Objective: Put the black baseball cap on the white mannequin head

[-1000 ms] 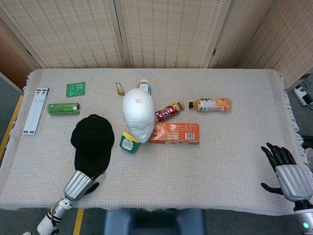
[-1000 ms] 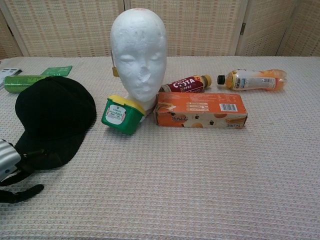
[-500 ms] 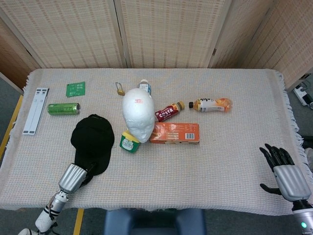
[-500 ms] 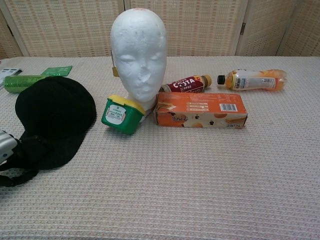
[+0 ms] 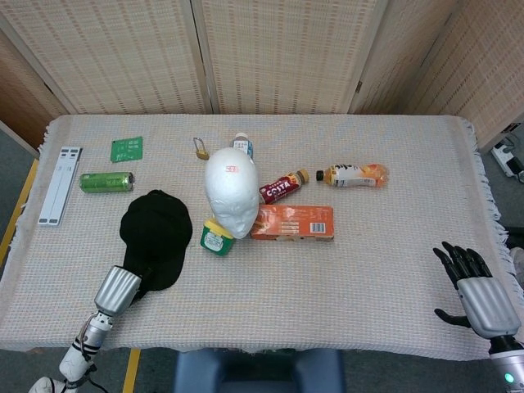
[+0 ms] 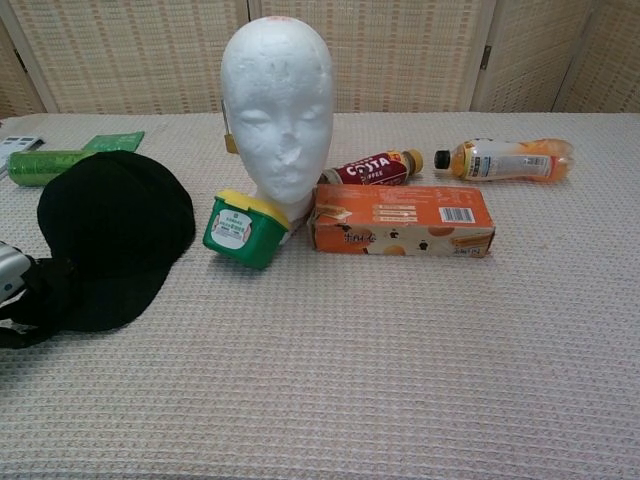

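Note:
The black baseball cap (image 5: 157, 233) lies flat on the cloth, left of the white mannequin head (image 5: 231, 192), which stands upright mid-table. In the chest view the cap (image 6: 115, 225) sits left of the mannequin head (image 6: 277, 110), brim toward me. My left hand (image 5: 117, 288) is at the near end of the brim; its dark fingers close around the brim edge, seen at the frame's left border in the chest view (image 6: 18, 300). My right hand (image 5: 475, 286) hovers over the near right corner, fingers spread, holding nothing.
A green tub (image 5: 216, 237) and an orange box (image 5: 292, 222) lean by the head's base. A Costa bottle (image 5: 282, 187), an orange drink bottle (image 5: 354, 174), a green can (image 5: 106, 181), a green card (image 5: 127, 149), a padlock (image 5: 201, 149) and a white strip (image 5: 60, 185) lie around.
My left hand slid leftward and up to the brim and closed on it. The cap shifted slightly toward the head. The right hand barely moved.

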`<state>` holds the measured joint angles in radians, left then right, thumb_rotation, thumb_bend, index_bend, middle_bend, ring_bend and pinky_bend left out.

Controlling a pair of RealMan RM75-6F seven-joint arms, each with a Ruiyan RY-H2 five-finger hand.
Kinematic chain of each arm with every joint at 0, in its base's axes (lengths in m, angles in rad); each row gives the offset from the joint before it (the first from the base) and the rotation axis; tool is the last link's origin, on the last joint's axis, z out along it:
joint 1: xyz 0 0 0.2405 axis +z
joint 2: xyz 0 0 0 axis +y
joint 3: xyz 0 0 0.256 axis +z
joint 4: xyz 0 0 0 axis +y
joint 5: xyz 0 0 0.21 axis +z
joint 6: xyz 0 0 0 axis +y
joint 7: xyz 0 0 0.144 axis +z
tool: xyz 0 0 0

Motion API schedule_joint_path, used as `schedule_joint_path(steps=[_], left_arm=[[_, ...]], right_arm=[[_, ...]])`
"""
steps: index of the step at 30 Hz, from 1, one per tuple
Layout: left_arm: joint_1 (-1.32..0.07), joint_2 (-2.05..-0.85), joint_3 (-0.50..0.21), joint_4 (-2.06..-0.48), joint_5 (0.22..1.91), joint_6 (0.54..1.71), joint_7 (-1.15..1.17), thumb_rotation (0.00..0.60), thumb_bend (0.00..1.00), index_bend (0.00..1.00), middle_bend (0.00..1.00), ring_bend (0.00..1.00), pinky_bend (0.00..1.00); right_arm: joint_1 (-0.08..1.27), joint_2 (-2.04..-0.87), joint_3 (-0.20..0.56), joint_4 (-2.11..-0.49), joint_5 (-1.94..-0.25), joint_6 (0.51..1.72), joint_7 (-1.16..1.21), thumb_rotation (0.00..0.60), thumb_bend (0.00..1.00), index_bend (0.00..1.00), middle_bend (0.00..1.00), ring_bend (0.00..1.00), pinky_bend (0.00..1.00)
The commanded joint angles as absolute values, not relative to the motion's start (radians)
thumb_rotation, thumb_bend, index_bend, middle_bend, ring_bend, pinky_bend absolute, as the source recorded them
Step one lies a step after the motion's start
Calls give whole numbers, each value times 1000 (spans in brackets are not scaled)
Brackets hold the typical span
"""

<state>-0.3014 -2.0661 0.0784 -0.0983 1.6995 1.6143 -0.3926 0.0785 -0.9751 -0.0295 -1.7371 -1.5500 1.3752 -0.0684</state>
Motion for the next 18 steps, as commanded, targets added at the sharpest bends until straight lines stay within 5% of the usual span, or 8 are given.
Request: schedule_joint_path(steps=[1,18], left_arm=[[-312,-2061,65,-101,1684,1630,-401,600,396,669,1000,982,1000],[-456,-1961,-82,-152,1547,1885,-472,600,433,689,1000,979,1000]], right_arm=[[79,-974,-32,-1738,-1554,1373,-69,600,47,0,0,0,0],[82,-971,-43,-1743,-1564,1363,-76,600,47,0,0,0,0]])
